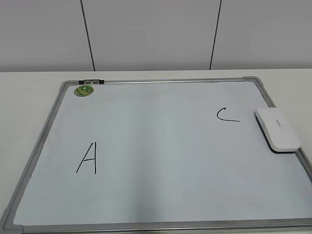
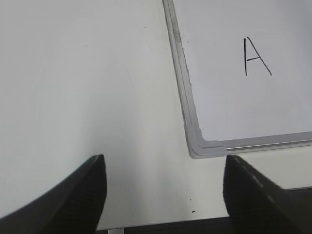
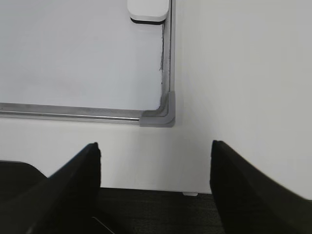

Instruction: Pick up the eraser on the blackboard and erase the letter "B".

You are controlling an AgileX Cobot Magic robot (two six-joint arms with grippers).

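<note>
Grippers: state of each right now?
Left gripper: jaws open, holding nothing.
Right gripper: jaws open, holding nothing.

whiteboard (image 1: 58,105) lies flat on the table, white surface, thin grey frame, grey corner caps. eraser (image 1: 278,128), flat white rounded block with dark underside, rests on the board against its right frame edge, just right of the "c". no letter "b" legible.
</note>
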